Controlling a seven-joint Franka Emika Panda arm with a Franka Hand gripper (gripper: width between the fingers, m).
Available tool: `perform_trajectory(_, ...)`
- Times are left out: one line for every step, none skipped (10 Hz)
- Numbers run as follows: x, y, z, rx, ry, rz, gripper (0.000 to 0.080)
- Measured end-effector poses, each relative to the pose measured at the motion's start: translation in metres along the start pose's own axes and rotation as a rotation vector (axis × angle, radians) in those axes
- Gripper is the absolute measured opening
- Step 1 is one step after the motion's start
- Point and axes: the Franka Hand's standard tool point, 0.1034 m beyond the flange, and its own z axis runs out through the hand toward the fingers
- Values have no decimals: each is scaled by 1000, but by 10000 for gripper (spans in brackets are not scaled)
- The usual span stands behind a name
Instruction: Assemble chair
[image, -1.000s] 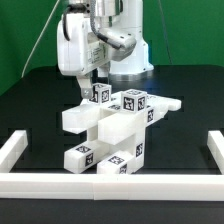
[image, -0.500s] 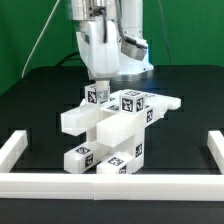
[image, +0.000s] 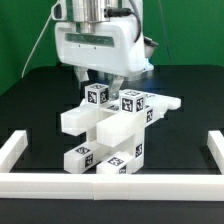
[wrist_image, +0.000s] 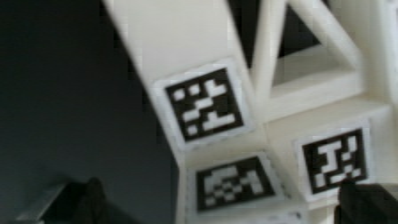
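The chair (image: 108, 133) stands partly assembled on the black worktop (image: 30, 105), near the front border rail (image: 110, 184) and roughly midway between the side rails, a stack of chunky white blocks and slabs with black-and-white tags facing several ways. Its topmost tagged block (image: 96, 95) sits on the exterior view's left of the stack, beside a wider tagged piece (image: 132, 101) on the right. Compared with a second ago, the arm's white wrist housing (image: 98, 45) has turned: earlier it showed a narrow side and leaned toward the exterior view's left, half a second ago it stood nearly over the top block, and now its broad face is square to the camera and hangs directly above the chair. The gripper (image: 97, 78) sits just above the topmost block, its fingers spread wide and holding nothing; whether they touch the block cannot be told from here. The chair parts lie as they did half a second ago; the upper ones have shifted slightly since the earliest picture. In the wrist view the camera looks closely down on white chair pieces bearing three tags (wrist_image: 205, 104), blurred, with dark finger tips (wrist_image: 71, 202) at the edges of the picture, well apart from each other, and black worktop beside the parts.
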Motion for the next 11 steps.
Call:
perform_trajectory(0, -2, 0, 3, 4, 9, 648)
perform_trajectory(-1, 0, 1, -1, 3, 28, 606)
perform_trajectory(0, 0, 1, 0, 3, 42, 606)
perform_trajectory(-1, 0, 1, 0, 3, 89, 439)
perform_trajectory(-1, 0, 1, 0, 3, 143, 288)
perform_trajectory(-1, 0, 1, 0, 2, 210, 288)
perform_trajectory(-1, 0, 1, 1, 2, 280, 284)
perform_trajectory(-1, 0, 1, 1, 2, 351, 284)
perform_trajectory(-1, 0, 1, 1, 2, 404, 284)
perform_trajectory(2, 0, 2, 0, 2, 480, 284)
perform_trajectory(9, -1, 2, -4, 6, 549, 284)
